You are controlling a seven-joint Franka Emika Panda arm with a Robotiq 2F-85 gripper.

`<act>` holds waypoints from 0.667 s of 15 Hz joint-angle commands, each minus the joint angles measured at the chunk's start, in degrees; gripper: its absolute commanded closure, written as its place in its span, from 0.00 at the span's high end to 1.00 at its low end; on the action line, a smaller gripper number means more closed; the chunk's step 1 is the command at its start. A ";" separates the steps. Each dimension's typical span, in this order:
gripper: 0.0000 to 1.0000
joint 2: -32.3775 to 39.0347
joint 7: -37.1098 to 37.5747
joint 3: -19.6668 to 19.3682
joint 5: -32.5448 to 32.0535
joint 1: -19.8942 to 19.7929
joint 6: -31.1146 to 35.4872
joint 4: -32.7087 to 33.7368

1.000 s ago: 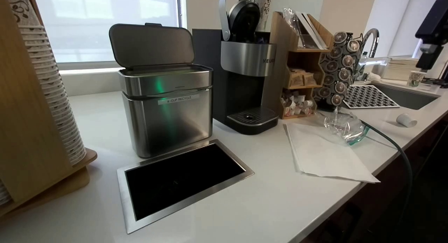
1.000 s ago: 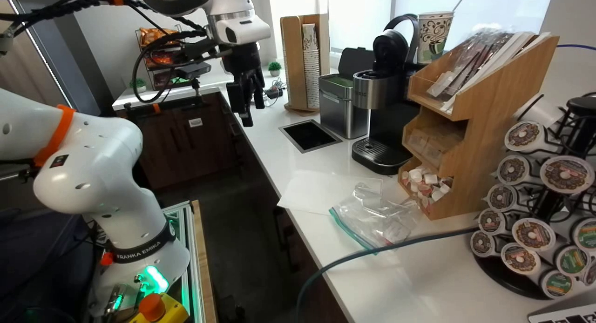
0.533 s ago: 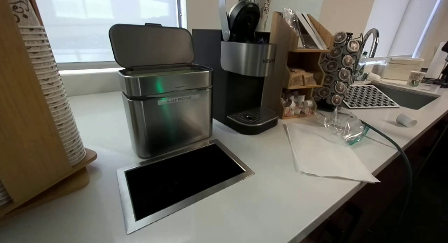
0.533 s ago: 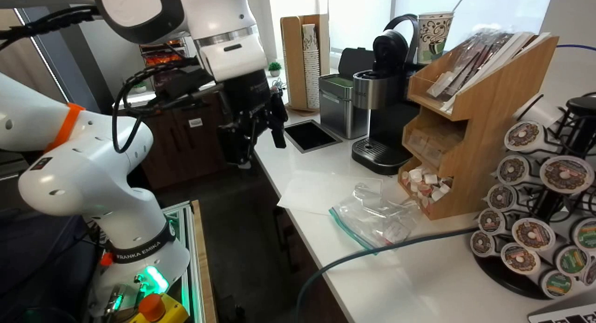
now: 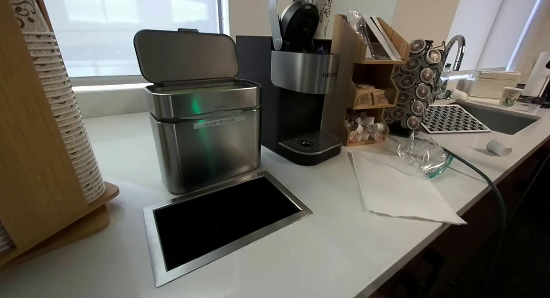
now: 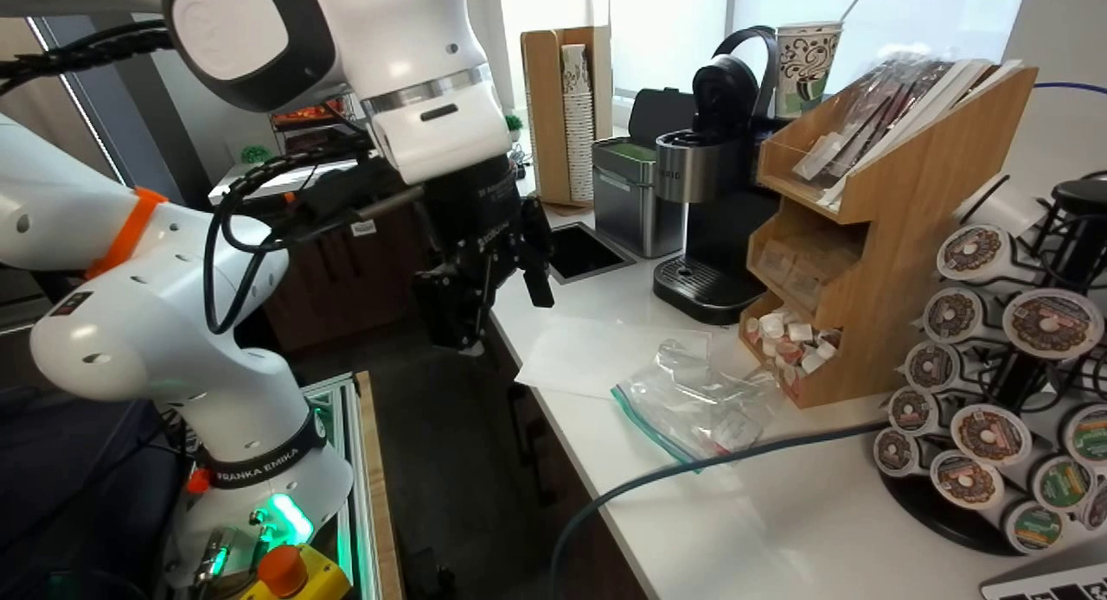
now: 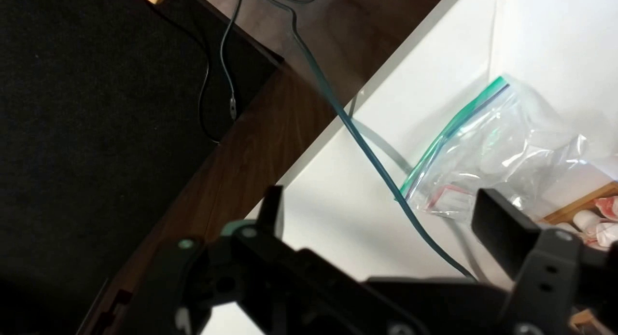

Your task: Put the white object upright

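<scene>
The white object, a small white cup, lies on its side on the counter near the front edge in an exterior view, between the plastic bag and the sink. It does not show in the wrist view. My gripper hangs above the counter's front edge in an exterior view, tilted, with its fingers apart and nothing between them. In the wrist view the gripper is also wide open, with the white counter and a cable behind the gap.
A clear plastic bag and a white paper sheet lie on the counter. A dark cable crosses the counter edge. A coffee maker, wooden organizer and pod carousel stand along the back.
My gripper has come down and along the counter, toward the paper sheet and the bag, and has tilted. It stays open. The cup has not moved.
</scene>
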 commanded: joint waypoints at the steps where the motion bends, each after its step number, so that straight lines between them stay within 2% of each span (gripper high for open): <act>1: 1.00 -1.00 -0.19 0.91 -0.91 -0.16 0.38 -1.06; 5: 1.00 1.83 -1.66 -0.51 -4.35 -1.88 3.72 -0.54; 10: 1.00 7.59 -15.81 -9.89 -2.41 -0.08 10.53 1.87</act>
